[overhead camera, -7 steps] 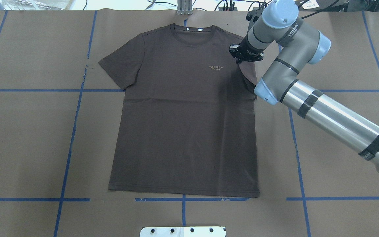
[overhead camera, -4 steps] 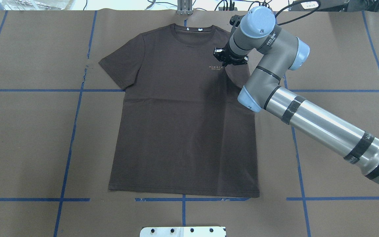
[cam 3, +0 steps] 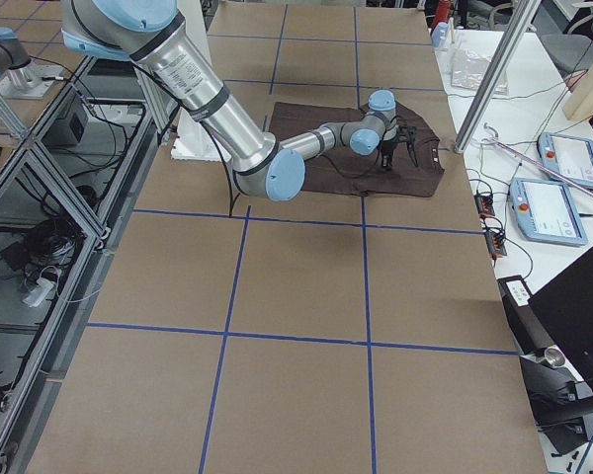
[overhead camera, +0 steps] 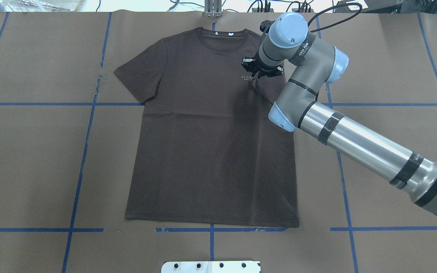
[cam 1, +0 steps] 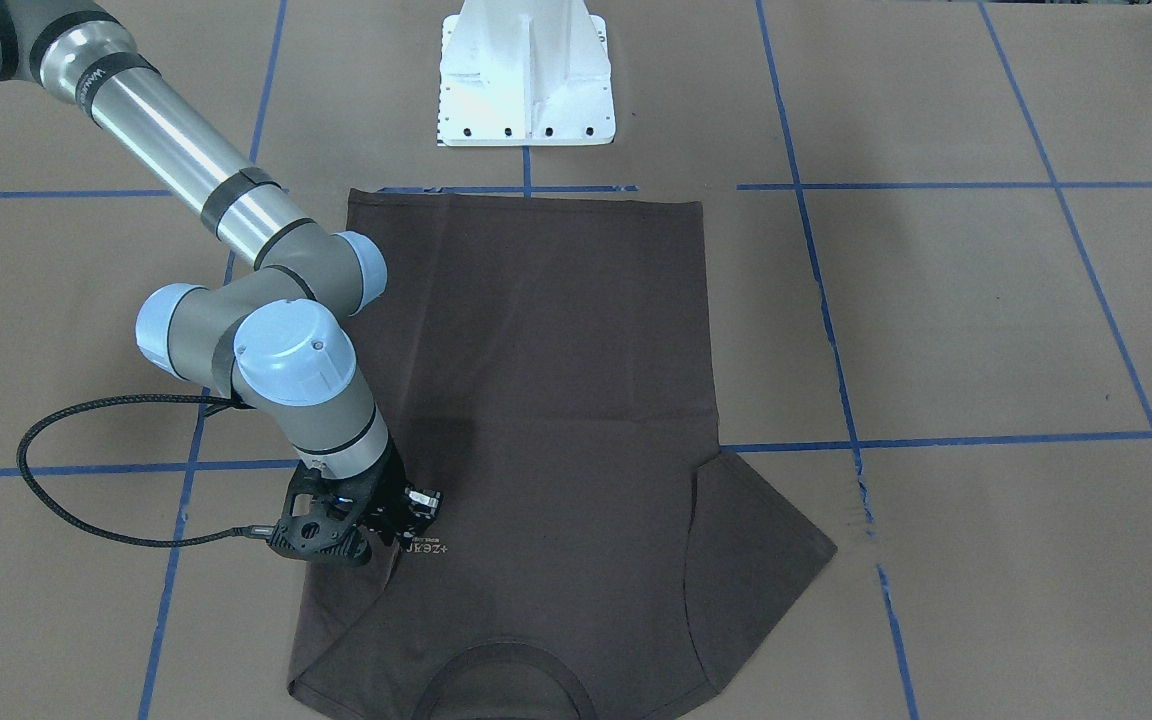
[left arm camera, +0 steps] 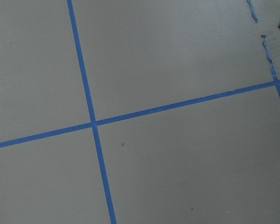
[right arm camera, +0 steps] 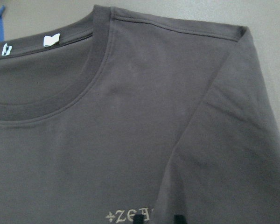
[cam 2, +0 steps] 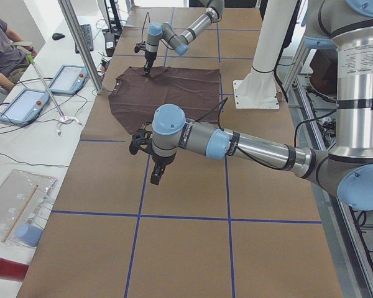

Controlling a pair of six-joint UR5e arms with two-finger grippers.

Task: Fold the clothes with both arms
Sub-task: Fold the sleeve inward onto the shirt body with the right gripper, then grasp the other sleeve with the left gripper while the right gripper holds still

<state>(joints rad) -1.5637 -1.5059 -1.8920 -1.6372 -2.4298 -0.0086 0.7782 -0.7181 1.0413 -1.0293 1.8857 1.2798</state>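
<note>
The dark brown-grey T-shirt (overhead camera: 211,151) lies flat, face up, collar (overhead camera: 224,47) at the far edge. Its right-hand sleeve (overhead camera: 269,86) is folded inward over the chest; the other sleeve (overhead camera: 139,76) is spread out. My right gripper (overhead camera: 257,77) points down at the pale chest lettering (right arm camera: 128,216). In the right wrist view its two black fingertips (right arm camera: 139,219) stand a little apart, straddling the folded sleeve's edge (right arm camera: 186,140). The cloth there lies flat. My left gripper (cam 2: 156,178) hovers over bare paper beside the shirt, seen only from the side; open or shut I cannot tell.
Brown paper with blue tape lines (left arm camera: 91,123) covers the table. The white pedestal base (cam 1: 526,80) stands in front of the shirt's hem. A black cable (cam 1: 86,480) loops off the right wrist. A metal post (cam 2: 81,43), tablets (cam 2: 68,77) and an operator (cam 2: 3,43) are at the far edge.
The right gripper moved left from the shirt's shoulder to the chest lettering, drawing the sleeve over the chest. It slowed in the last half second.
</note>
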